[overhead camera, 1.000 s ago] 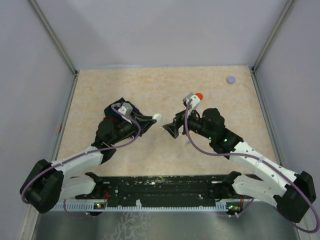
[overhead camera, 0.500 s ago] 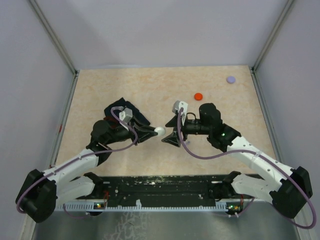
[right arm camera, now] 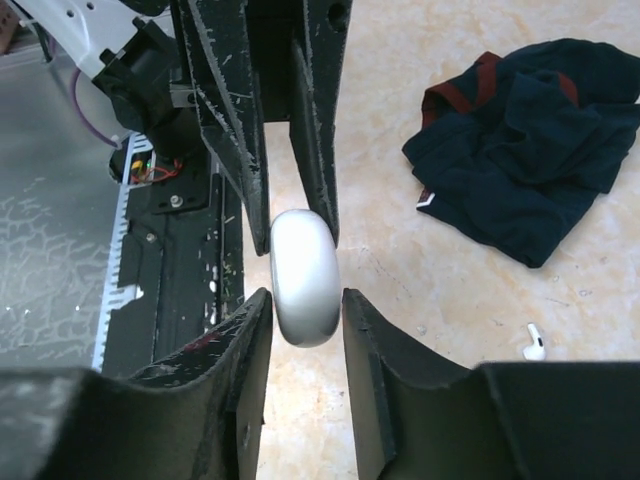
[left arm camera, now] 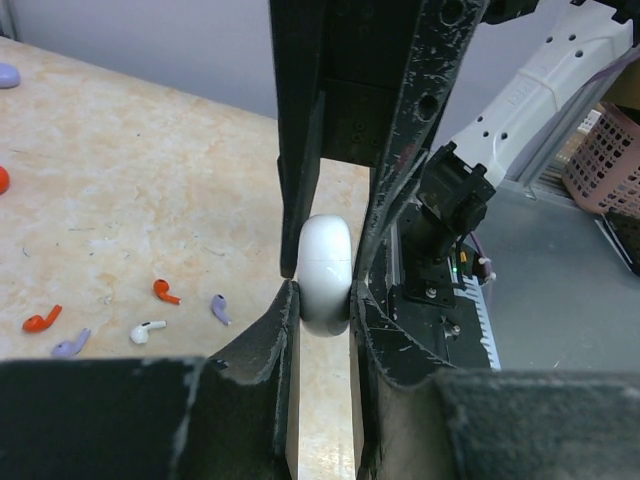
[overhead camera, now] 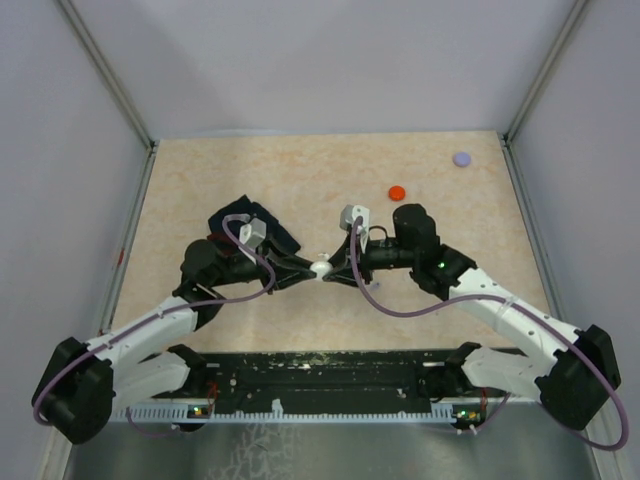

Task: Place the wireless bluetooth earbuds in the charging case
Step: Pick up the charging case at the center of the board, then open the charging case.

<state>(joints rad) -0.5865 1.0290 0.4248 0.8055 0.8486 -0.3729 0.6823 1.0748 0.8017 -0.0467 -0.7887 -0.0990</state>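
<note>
Wireless bluetooth earbuds [left arm camera: 166,292] lie loose on the worktop [overhead camera: 200,170], none in the case. Left wrist view shows five in a small scatter: two red, two lavender, one white, all apart from each other, mid worktop close to where the grippers meet. Right wrist view shows a white earbud [right arm camera: 534,343] lying alone, some way from the dark cloth [right arm camera: 530,150]; cannot tell if it is the same white one. Arms hide most of them in the top view

Charging case [overhead camera: 320,268]: white, glossy, rounded, faint seam across it, held in the air over the middle of the worktop. Left gripper [overhead camera: 308,268] comes in from the left and is clenched on the case. Right gripper [overhead camera: 335,270] comes in from the right, jaws drawn in around the same case at right angles to the left pair, pads still closing in on both sides. Finger surfaces black and heavily scuffed

Surface: beige marbled worktop with fine scratches. Pale grey-lilac walls on left, far and right sides, metal frame posts [overhead camera: 110,70] rising from the far corners. Black rail [overhead camera: 320,375] with a white toothed strip runs along the near edge. Red disc [overhead camera: 397,192] sits right of middle toward the far edge, lavender disc [overhead camera: 461,158] near the far right corner, well apart. The cloth is navy with red trim, crumpled left of middle, partly under the left arm. Past the near edge a grey metal plate and a pink woven basket [left arm camera: 600,150]
</note>
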